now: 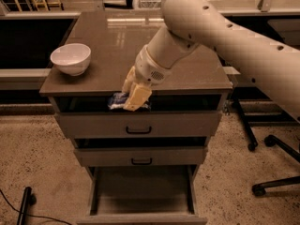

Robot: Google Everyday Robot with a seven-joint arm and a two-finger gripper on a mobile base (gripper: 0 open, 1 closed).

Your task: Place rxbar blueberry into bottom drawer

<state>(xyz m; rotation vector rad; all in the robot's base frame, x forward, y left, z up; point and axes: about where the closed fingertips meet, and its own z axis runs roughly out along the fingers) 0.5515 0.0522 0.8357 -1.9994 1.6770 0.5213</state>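
Three grey drawers [138,124] sit under the cabinet top [117,46]; the lowest, the bottom drawer [140,196], stands pulled out at the lower centre of the frame. At the top's front edge, mid-frame, the gripper [132,100] is clamped on the rxbar blueberry [116,102] (its blue wrapper pokes out to the left), well above the open drawer. A white bowl [70,58] rests on the top, at the upper left
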